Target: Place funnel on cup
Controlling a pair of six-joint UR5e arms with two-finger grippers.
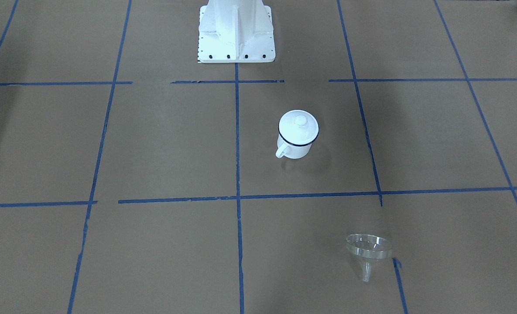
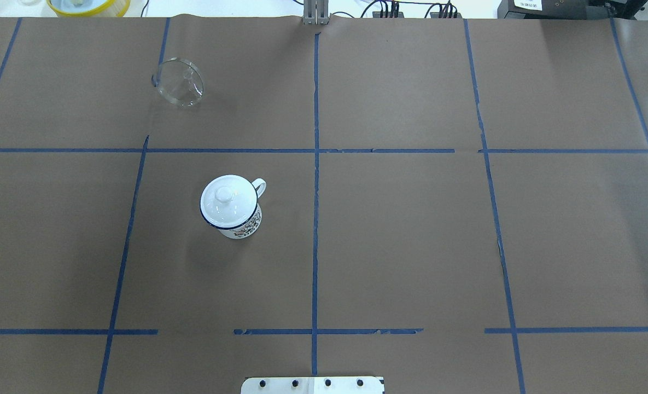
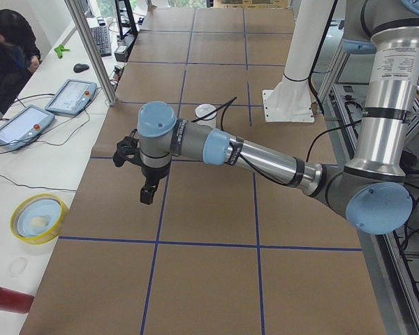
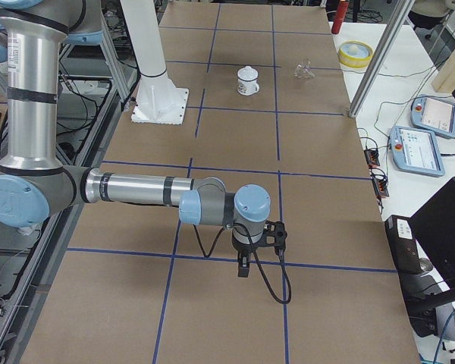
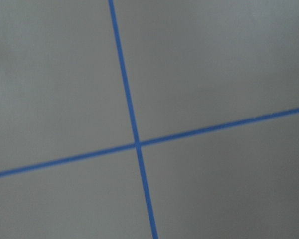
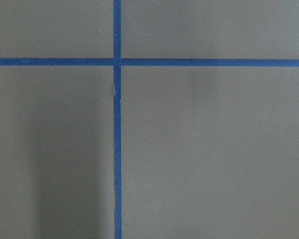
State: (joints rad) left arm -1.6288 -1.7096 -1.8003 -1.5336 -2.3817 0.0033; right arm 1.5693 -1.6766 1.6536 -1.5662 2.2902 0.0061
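The cup (image 1: pixel 299 149) is a white enamel mug with a dark blue rim. It stands left of the table's centre line in the overhead view (image 2: pixel 244 227). A white knobbed lid (image 2: pixel 228 201) sits on it. The clear funnel (image 2: pixel 179 82) lies tilted on its side near the table's far left (image 1: pixel 368 250), well apart from the cup. My left gripper (image 3: pixel 148 192) shows only in the exterior left view, hanging over bare table. My right gripper (image 4: pixel 244 267) shows only in the exterior right view, far from both things. Both grippers are open.
The white robot pedestal (image 1: pixel 236 30) stands at the table's near edge. A yellow-rimmed bowl (image 3: pixel 36 218), a red cylinder (image 3: pixel 7 299) and teach pendants (image 3: pixel 70 95) lie on the side bench beyond the far edge. A metal post (image 3: pixel 91 49) stands there, with a seated person (image 3: pixel 7 49) behind.
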